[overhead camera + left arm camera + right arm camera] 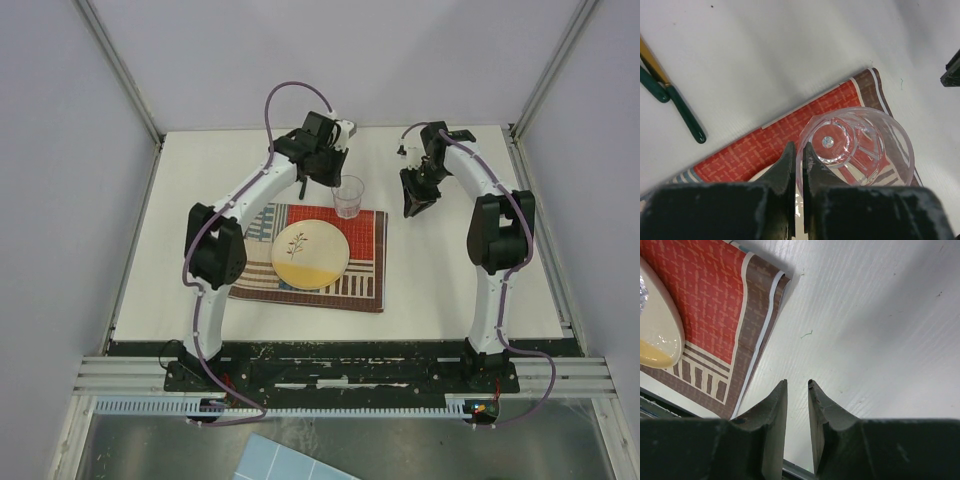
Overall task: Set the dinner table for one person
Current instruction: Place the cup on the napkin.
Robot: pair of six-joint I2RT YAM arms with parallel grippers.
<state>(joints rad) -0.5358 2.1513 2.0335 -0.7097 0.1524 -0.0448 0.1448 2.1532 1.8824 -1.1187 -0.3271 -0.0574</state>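
Cup, its rim pinched by the left gripper, should settle level on the mat corner on the table before release; right gripper hangs empty, jaws slightly apart.

The dinner table is white, placemat red-and-brown striped, plate cream-yellow, cup clear.
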